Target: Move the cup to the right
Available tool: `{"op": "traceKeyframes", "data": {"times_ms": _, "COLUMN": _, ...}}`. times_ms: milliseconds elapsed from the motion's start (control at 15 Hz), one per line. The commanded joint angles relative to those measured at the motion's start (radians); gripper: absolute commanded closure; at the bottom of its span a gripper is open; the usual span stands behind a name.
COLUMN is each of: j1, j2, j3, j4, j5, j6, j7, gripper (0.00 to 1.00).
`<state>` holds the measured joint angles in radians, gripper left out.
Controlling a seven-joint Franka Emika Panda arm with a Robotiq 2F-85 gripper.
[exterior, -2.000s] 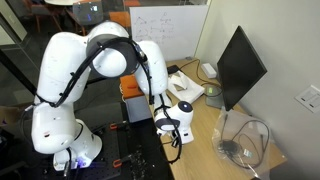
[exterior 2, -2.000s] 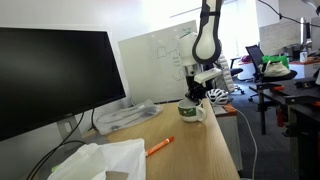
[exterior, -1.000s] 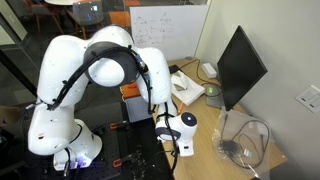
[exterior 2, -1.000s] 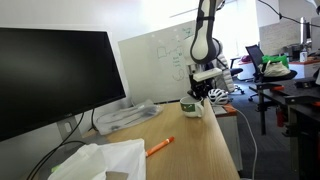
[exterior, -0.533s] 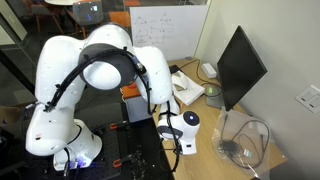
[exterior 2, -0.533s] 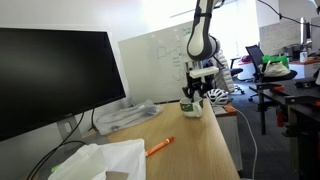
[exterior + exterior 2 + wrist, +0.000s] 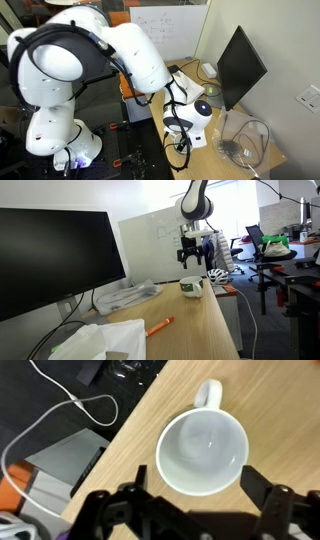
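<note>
In an exterior view the white arm [image 7: 130,60] bends low over the edge of the tabletop [image 7: 215,150]. The jaws are a dark shape under the wrist, too masked there to tell how they stand. The monitor [image 7: 240,65] stands well beyond them.

In an exterior view from along the tabletop, the jaws hang spread, clear above the cup [image 7: 191,287]. It sits upright directly beneath them with its mouth up, untouched. An orange marker [image 7: 157,326] lies lower down, well to one side of the jaws.

In the wrist view the cup [image 7: 203,450] shows its round mouth straight on, its axis running up toward the jaws. The handle [image 7: 208,393] points away from them, toward the top edge. The dark fingers [image 7: 140,488] stand wide apart, flanking the near rim without contact.
</note>
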<state>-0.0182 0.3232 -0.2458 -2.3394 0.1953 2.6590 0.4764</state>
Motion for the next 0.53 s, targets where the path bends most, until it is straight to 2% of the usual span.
{"op": "traceKeyframes", "data": {"times_ms": 0, "j1": 0.015, "j2": -0.098, "j3": -0.023, "j4": -0.003, "j5": -0.108, "j6": -0.126, "j7": 0.059, "gripper": 0.00}}
{"op": "traceKeyframes", "data": {"times_ms": 200, "j1": -0.003, "j2": -0.175, "j3": 0.003, "j4": -0.002, "j5": -0.165, "j6": -0.200, "j7": 0.071, "gripper": 0.00}}
{"op": "traceKeyframes", "data": {"times_ms": 467, "j1": -0.014, "j2": -0.246, "j3": 0.045, "j4": -0.012, "j5": -0.179, "j6": -0.224, "j7": 0.068, "gripper": 0.00}}
